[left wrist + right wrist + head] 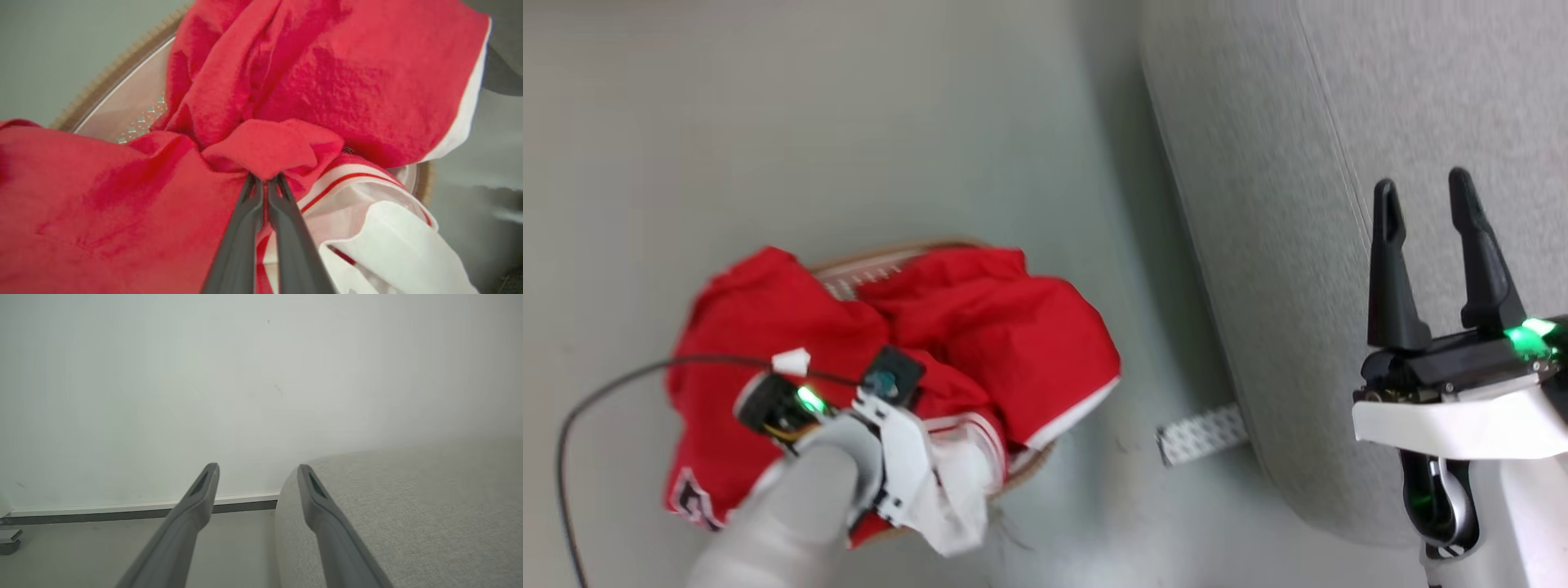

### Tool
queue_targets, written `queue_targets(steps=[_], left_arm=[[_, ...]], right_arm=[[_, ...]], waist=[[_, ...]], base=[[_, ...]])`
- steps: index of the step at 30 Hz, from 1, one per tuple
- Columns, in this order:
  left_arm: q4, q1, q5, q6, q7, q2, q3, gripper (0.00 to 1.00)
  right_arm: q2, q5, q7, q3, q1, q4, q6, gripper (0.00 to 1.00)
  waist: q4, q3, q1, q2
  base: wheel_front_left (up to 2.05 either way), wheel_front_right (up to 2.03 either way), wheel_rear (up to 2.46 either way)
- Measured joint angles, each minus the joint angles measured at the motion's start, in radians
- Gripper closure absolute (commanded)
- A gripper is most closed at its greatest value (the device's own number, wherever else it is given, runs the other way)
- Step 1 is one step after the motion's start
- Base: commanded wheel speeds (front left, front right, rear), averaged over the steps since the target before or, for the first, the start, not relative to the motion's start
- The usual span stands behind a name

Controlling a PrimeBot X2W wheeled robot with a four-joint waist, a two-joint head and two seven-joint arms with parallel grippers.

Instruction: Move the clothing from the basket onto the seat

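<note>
**Clothing** (pixel 996 335): red cloth with white trim. It is lying heaped in the basket (pixel 874 263) at the lower left of the head view and spilling over the rim on three sides. A black-and-white print is hanging at the heap's lower left edge.

**Basket:** it is standing on the pale floor (pixel 849 122), left of the seat (pixel 1258 204) and apart from it. The head view is giving a short arc of brown rim at the top of the heap. The left wrist view is adding the perforated inner wall at its upper left.

**Left gripper** (pixel 265 179): the head view is giving its wrist from above, over the middle of the heap, with a green light and a black cable (pixel 605 392) trailing left. The left wrist view is giving the grip itself. Both fingers are pressing together on a raised fold of red cloth at frame centre. White-trimmed cloth is lying at lower right.

**Right gripper** (pixel 1423 180): it is standing spread and holding nothing at the right of the head view, over the grey seat and well apart from the clothing. The right wrist view is adding a white wall (pixel 204 375), a baseboard (pixel 102 512) and the seat's rounded edge under the right-hand finger.

**Strip** (pixel 1201 433): white and perforated, it is lying on the floor at the seat's lower edge.
</note>
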Motion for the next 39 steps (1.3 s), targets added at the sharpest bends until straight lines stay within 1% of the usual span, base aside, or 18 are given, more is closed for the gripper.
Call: queue_targets(steps=[4, 6, 7, 12, 17, 23, 29, 32, 39], left_arm=[[-0.008, 0.049, -0.049, 0.000, -0.049, -0.031, 0.021, 1.00], [-0.038, 0.075, -0.086, 0.000, -0.069, -0.042, 0.037, 1.00], [-0.081, 0.098, -0.105, 0.000, -0.074, -0.053, 0.044, 1.00], [-0.256, 0.178, -0.152, 0.000, -0.079, -0.064, 0.056, 1.00], [-0.416, 0.243, -0.160, 0.001, -0.079, -0.059, 0.081, 1.00], [-0.565, 0.288, -0.162, 0.001, -0.079, -0.053, 0.094, 1.00], [-0.675, 0.295, -0.172, 0.004, -0.079, -0.048, 0.114, 1.00], [-0.700, 0.292, -0.191, 0.005, -0.079, -0.048, 0.120, 1.00], [-0.810, 0.255, -0.233, 0.009, -0.053, -0.050, 0.150, 1.00]], right_arm=[[0.000, -0.028, 0.000, -0.011, 0.030, 0.015, 0.000, 0.00], [0.000, -0.048, 0.000, -0.016, 0.049, 0.021, 0.000, 0.00], [0.000, -0.057, 0.000, -0.022, 0.065, 0.026, 0.000, 0.00], [0.000, -0.068, 0.000, -0.030, 0.114, 0.033, 0.000, 0.00], [0.000, -0.076, 0.000, -0.024, 0.151, 0.047, 0.000, 0.00], [0.000, -0.077, 0.000, -0.021, 0.193, 0.058, 0.000, 0.00], [0.000, -0.071, 0.000, 0.012, 0.217, 0.062, 0.000, 0.00], [0.000, -0.071, 0.000, 0.024, 0.225, 0.063, 0.000, 0.00], [0.000, -0.063, 0.000, 0.068, 0.255, 0.072, 0.000, 0.00]], waist=[[0.044, -0.082, 0.0000, 0.0000], [0.066, -0.125, -0.0001, 0.0000], [0.088, -0.166, -0.0001, 0.0000], [0.147, -0.264, -0.0002, 0.0000], [0.207, -0.347, -0.0002, 0.0000], [0.264, -0.435, -0.0003, 0.0000], [0.303, -0.505, -0.0003, 0.0000], [0.311, -0.524, -0.0002, 0.0000], [0.329, -0.586, -0.0002, 0.0000]], base=[[0.00, 0.00, 0.00], [0.00, 0.00, 0.00], [0.00, 0.00, 0.00], [0.00, 0.00, 0.00], [0.00, 0.00, 0.00], [0.00, 0.00, 0.00], [0.00, 0.00, 0.00], [0.00, 0.00, 0.00], [0.00, 0.00, 0.00]])
